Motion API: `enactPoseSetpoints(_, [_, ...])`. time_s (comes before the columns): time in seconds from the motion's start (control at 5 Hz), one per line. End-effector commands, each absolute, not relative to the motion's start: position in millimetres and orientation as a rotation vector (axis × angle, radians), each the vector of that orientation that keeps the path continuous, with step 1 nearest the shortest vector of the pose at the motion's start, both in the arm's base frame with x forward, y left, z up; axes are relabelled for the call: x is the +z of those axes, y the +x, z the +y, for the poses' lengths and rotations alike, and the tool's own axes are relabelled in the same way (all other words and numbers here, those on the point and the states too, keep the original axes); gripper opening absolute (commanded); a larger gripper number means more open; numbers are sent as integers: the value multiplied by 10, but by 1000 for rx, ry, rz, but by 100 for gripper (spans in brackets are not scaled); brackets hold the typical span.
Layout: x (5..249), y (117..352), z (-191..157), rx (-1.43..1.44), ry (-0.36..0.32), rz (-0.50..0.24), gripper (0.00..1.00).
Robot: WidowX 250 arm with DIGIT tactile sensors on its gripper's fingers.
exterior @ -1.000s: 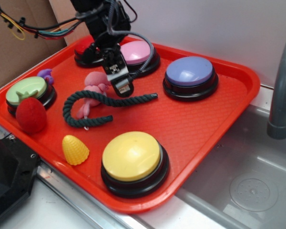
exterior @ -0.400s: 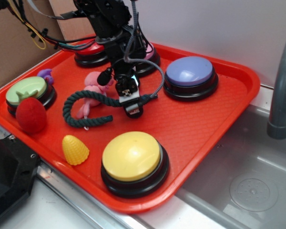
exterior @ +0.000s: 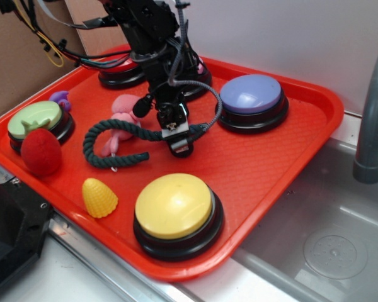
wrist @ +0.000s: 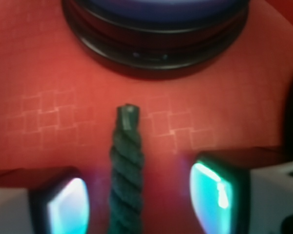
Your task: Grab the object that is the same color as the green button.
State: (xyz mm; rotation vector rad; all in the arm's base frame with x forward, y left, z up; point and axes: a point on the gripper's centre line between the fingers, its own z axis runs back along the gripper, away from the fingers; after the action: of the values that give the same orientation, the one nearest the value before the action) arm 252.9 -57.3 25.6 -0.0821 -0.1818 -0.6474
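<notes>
A long dark green twisted rope (exterior: 113,141) lies curled on the red tray (exterior: 252,170), its right end pointing toward the purple button. The pale green dome button (exterior: 34,119) on a black base sits at the tray's left. My gripper (exterior: 179,141) is low over the rope's right end. In the wrist view the rope (wrist: 127,165) runs up between my two fingers, its cut end just beyond them. The gripper (wrist: 139,202) is open, with a gap on each side of the rope. The left fingertip (wrist: 68,207) and the right one (wrist: 212,192) do not touch it.
A pink plush toy (exterior: 123,110) lies under the rope's loop. A red fuzzy ball (exterior: 41,151), a yellow ridged toy (exterior: 99,197), a yellow button (exterior: 175,207), a purple button (exterior: 251,95) (wrist: 156,29), pink and red buttons stand around. A grey sink (exterior: 327,245) and faucet (exterior: 373,119) are right.
My gripper has moved right and down, from over the rope's middle by the plush toy to low over the rope's right end. The rope has not moved.
</notes>
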Motion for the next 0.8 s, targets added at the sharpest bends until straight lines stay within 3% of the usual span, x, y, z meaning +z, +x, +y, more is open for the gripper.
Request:
enactPoseSetpoints(0.0, [342, 2561, -622, -633, -65, -211, 0])
enactPoseSetpoints(0.4, [467, 2516, -613, -554, -82, -202, 0])
enactPoseSetpoints(0.6, [706, 2576, -494, -395, -9, -209, 0])
